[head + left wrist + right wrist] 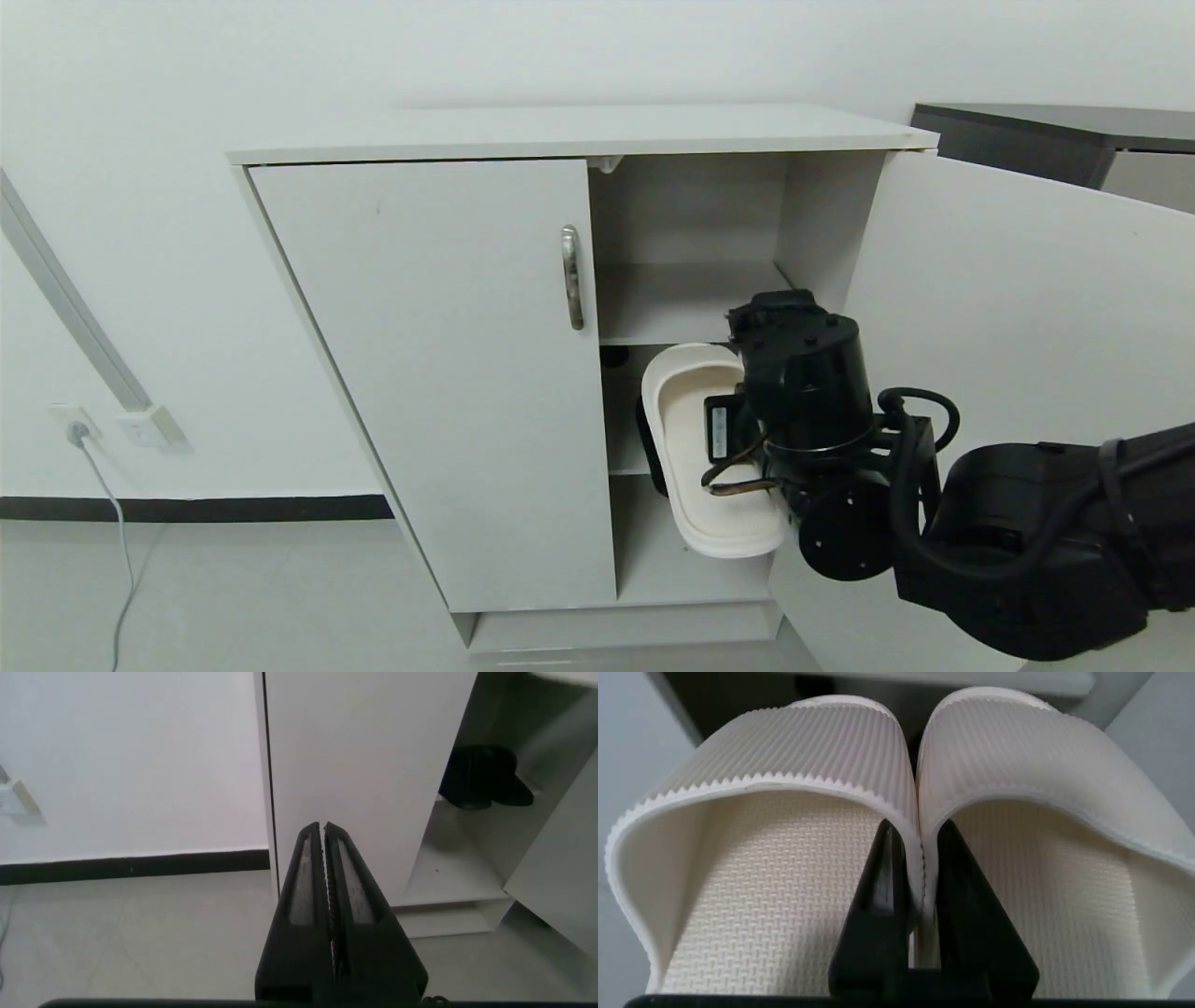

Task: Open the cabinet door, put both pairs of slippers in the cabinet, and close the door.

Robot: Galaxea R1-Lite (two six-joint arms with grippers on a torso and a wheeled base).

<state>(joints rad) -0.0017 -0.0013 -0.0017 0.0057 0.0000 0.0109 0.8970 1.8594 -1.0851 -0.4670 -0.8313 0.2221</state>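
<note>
Right gripper (918,849): clamped on the white slippers (695,439), held on edge in the open right side of the cabinet (579,126).
Black slippers (484,777): on a shelf inside.
Left gripper (322,859): fingers pressed together, holding nothing.
Left door (420,373): closed.

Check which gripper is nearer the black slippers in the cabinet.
Right. The right gripper, shut on the white slippers, is at the cabinet opening, close to the black slippers; the left gripper is outside, farther back.

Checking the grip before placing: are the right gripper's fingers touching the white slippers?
Touching. In the right wrist view, the right gripper has its fingers clamped on the adjoining edges of the white slippers.
</note>
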